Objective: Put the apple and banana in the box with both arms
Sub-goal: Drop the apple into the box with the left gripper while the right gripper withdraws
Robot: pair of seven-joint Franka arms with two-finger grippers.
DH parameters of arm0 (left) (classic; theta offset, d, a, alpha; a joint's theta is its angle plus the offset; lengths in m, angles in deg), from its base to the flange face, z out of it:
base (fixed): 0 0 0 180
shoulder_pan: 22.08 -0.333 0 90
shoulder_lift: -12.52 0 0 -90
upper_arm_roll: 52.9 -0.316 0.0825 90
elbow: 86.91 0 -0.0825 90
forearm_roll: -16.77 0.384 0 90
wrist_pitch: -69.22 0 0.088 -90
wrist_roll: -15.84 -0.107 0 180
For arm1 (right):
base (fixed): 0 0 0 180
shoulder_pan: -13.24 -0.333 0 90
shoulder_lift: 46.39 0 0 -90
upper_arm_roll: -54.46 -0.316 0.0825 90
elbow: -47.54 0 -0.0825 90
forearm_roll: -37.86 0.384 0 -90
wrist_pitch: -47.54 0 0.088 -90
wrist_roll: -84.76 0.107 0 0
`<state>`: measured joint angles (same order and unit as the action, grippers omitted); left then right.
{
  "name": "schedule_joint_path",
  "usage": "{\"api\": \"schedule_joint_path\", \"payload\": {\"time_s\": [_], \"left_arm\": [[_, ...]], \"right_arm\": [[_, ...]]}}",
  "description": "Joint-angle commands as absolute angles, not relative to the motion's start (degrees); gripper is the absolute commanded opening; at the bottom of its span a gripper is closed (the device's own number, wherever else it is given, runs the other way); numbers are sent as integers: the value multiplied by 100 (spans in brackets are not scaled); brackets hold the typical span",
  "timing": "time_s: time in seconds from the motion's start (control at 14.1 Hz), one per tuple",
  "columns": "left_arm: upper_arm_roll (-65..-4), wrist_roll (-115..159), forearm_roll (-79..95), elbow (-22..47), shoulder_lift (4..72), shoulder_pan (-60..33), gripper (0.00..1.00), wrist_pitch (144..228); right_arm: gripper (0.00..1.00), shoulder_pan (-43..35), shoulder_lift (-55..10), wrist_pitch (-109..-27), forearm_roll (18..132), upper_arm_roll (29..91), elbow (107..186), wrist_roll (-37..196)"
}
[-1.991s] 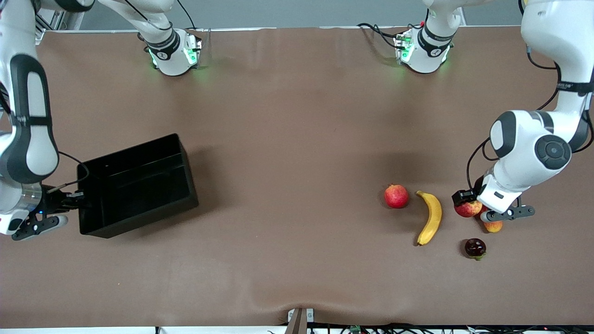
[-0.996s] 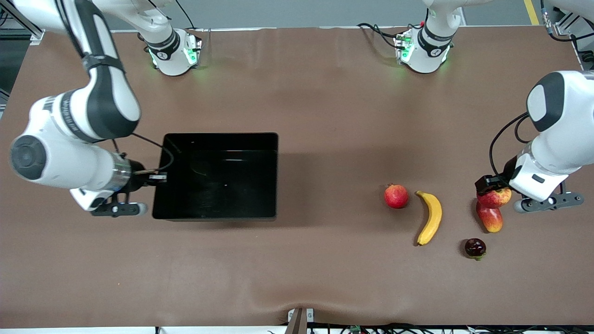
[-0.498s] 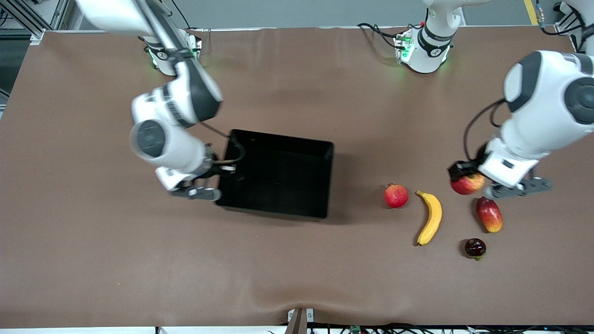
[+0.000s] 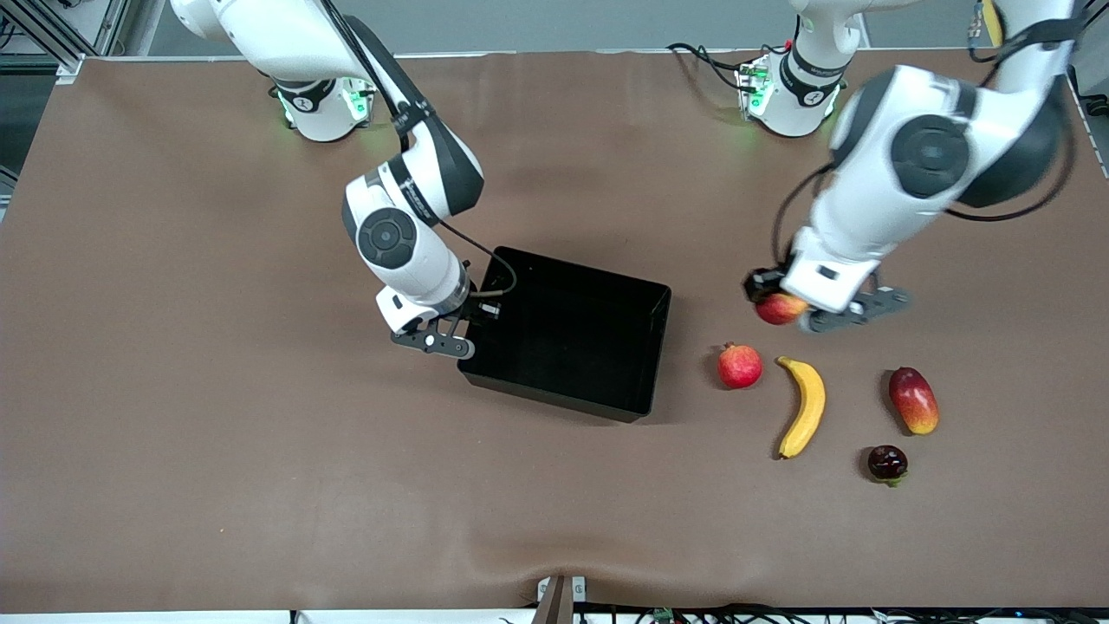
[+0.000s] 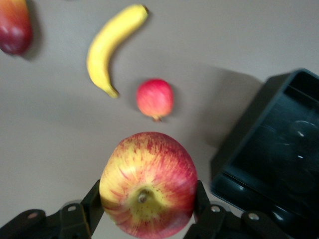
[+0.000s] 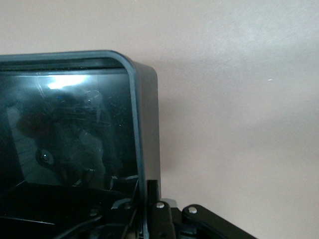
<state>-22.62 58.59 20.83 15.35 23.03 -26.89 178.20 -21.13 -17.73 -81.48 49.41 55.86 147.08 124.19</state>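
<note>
Above the brown tabletop [image 4: 217,485], toward the left arm's end, the left tool [image 4: 777,303] hangs with its fingers [image 5: 82,209] clamped on either side of a red apple streaked with yellow [image 5: 148,183], over bare tabletop just beside the pomegranate [image 4: 739,366]. Under it the pomegranate and the banana [image 4: 806,406] lie side by side without touching, the banana curving toward the front camera, with a red-yellow mango [image 4: 913,399] farther toward the left arm's end and a small dark fruit [image 4: 887,463] nearer the front camera than the mango. Near the middle of the tabletop sits the glossy black box [image 4: 656,347], turned at a slant, nothing visible inside it but reflections. At the box's end nearest the right arm's side, the right tool [image 4: 475,322] grips the box's wall, its fingers [image 6: 152,199] closed over the rim [image 6: 134,99] close to a rounded corner, one inside and one outside. In the left wrist view the apple's stem end faces the camera, with the pomegranate, the banana, a piece of the mango and one corner of the box spread out on the tabletop below.
</note>
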Motion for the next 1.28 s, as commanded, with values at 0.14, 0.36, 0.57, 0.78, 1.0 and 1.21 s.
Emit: {"api": "schedule_joint_path", "payload": {"time_s": [0.14,0.36,0.57,0.78,1.0,1.21], "left_arm": [[-2152,6908,2108,2277,2542,-2358,0,19137],[-2161,7672,2169,2216,2964,-2042,0,19646],[-2170,8568,2388,2067,3474,-1647,0,20245],[-2170,9491,3283,1848,4088,-1339,0,20264],[-2179,10056,4109,1583,4687,-1215,0,20272],[-2179,10074,4384,1478,5057,-1215,0,20299]], "right_arm": [[68,-2341,-1616,-8316,5271,5596,14686,12633],[100,-2245,-1616,-8211,5306,5596,14686,12642],[100,-2043,-1625,-8210,5306,5605,14625,12642],[100,-1518,-1555,-8219,5306,5605,14230,12537],[100,-946,-1152,-8228,5280,5605,13616,12336],[100,-497,-817,-8228,5245,5613,13183,11712]]}}
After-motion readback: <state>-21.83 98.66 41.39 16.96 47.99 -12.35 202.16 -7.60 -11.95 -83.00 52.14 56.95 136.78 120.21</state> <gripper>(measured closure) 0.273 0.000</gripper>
